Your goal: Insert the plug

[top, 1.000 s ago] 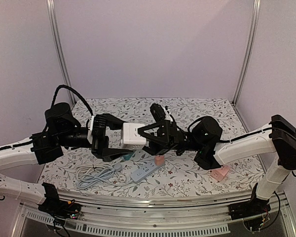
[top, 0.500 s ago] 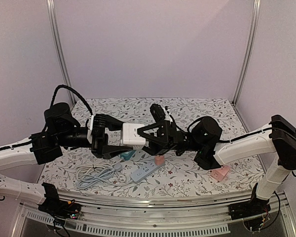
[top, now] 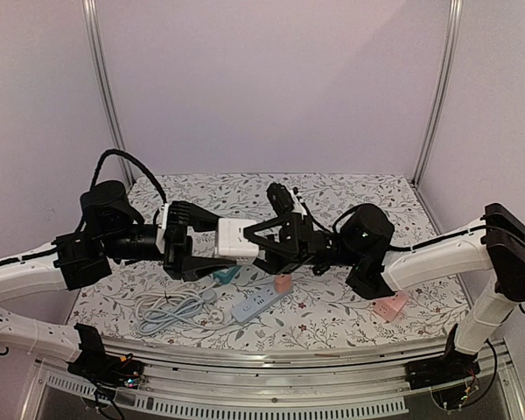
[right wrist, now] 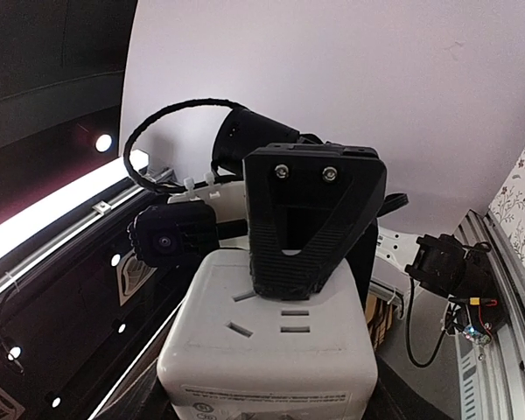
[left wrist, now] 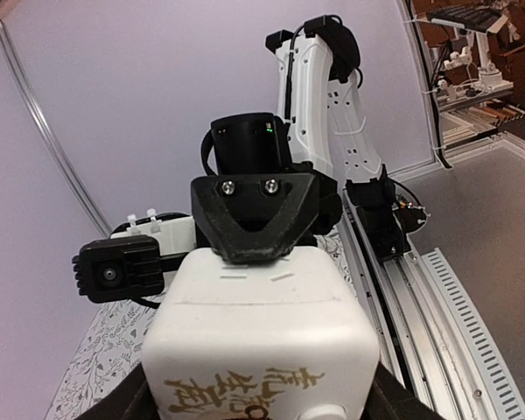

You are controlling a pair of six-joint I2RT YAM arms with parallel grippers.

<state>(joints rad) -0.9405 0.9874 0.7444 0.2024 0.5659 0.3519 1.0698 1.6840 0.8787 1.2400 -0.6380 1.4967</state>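
Adapter [top: 238, 238], a white block, hangs mid-frame in the top view, above the table [top: 332, 197], with the strip [top: 258, 304] lying just below it in the frame. Both the left gripper [top: 212, 243] and the right gripper [top: 255, 243] pinch it from opposite sides.

Left wrist view: it fills the bottom centre, with 1 right finger [left wrist: 254, 219] flat on its far face.

Right wrist view: it sits bottom centre, slotted face showing, with 1 left finger [right wrist: 311, 219] pressed on that face.

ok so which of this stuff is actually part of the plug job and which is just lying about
In the job: white cube adapter, held between left gripper and right gripper; power strip, the likely socket.
Lying about: teal item, pink adapter by the strip, pink adapter at the right, coiled grey cable.
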